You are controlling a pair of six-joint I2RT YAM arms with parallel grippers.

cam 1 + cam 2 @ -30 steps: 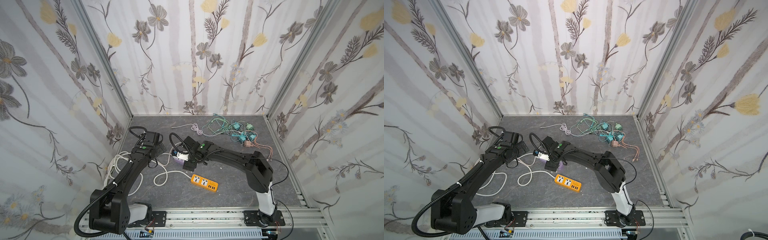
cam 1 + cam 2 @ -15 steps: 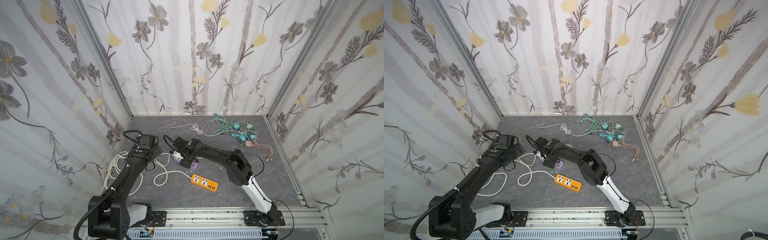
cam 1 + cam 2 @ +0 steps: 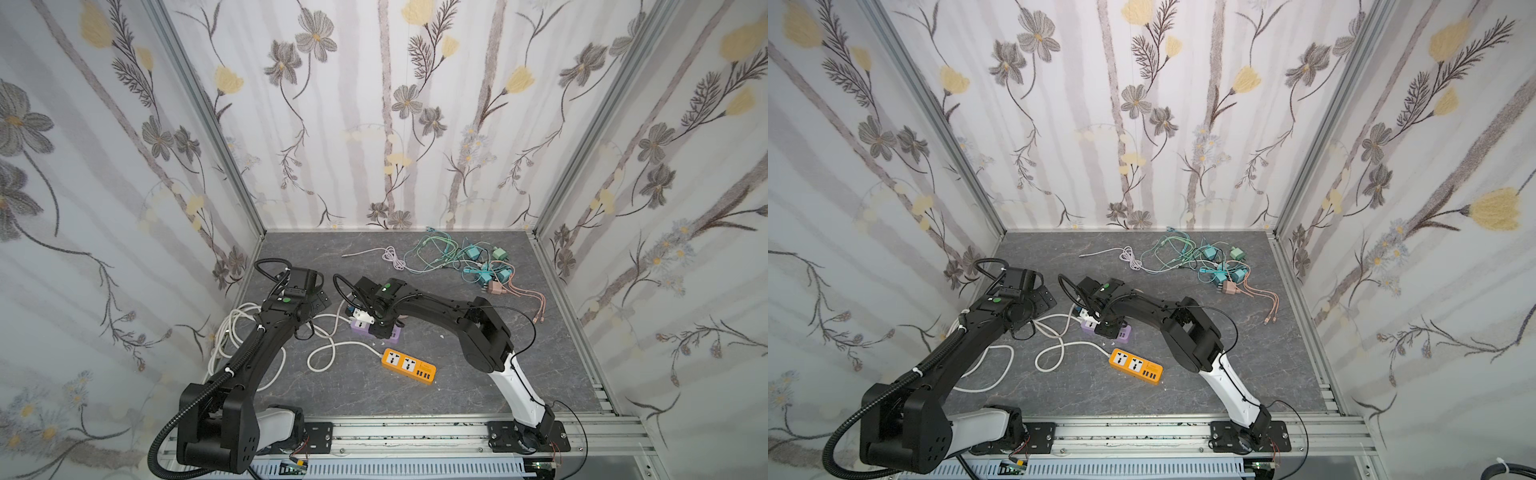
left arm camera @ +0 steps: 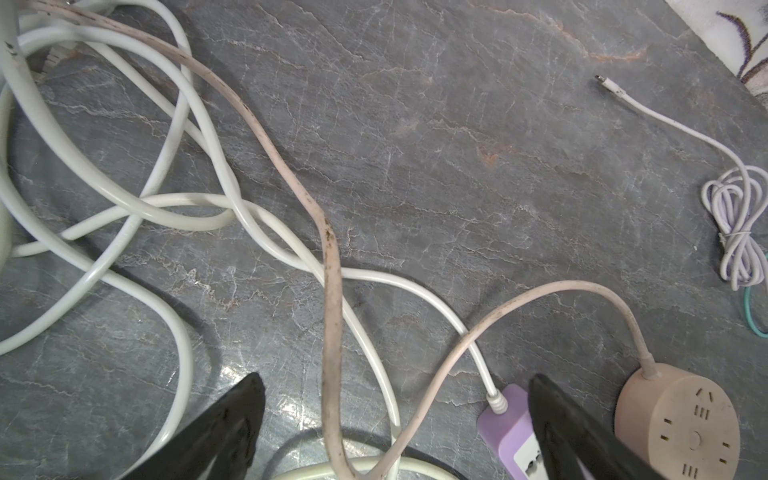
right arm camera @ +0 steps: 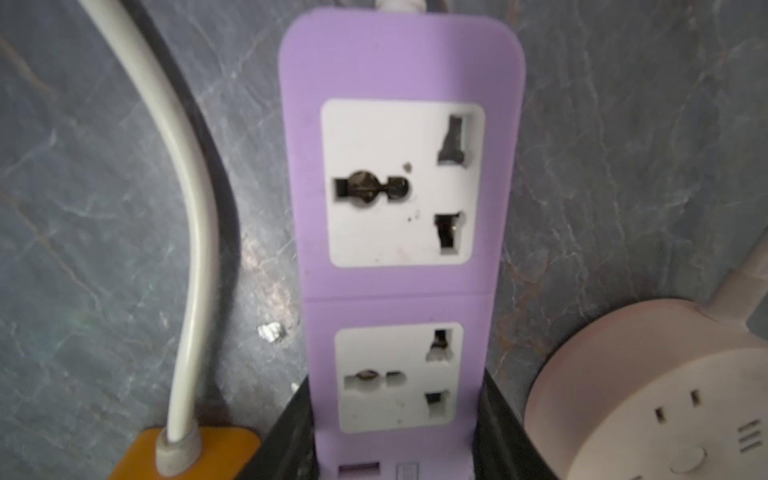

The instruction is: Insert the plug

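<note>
purple power strip (image 5: 399,291) is seen flat on the tabletop (image 5: 623,166), one end pinched by the right gripper (image 5: 397,386), pink round socket (image 5: 648,395) just beside; left gripper (image 4: 395,386) is held spread wide over white cables (image 4: 166,199).

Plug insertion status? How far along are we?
Done: nothing inserted; both sockets on the purple power strip are empty. In hand: right claw grips the strip's USB end by its sides; left claw is open, empty, over the white cables. Left: fetch a plug, likely from the teal chargers at the back, and seat it.
</note>
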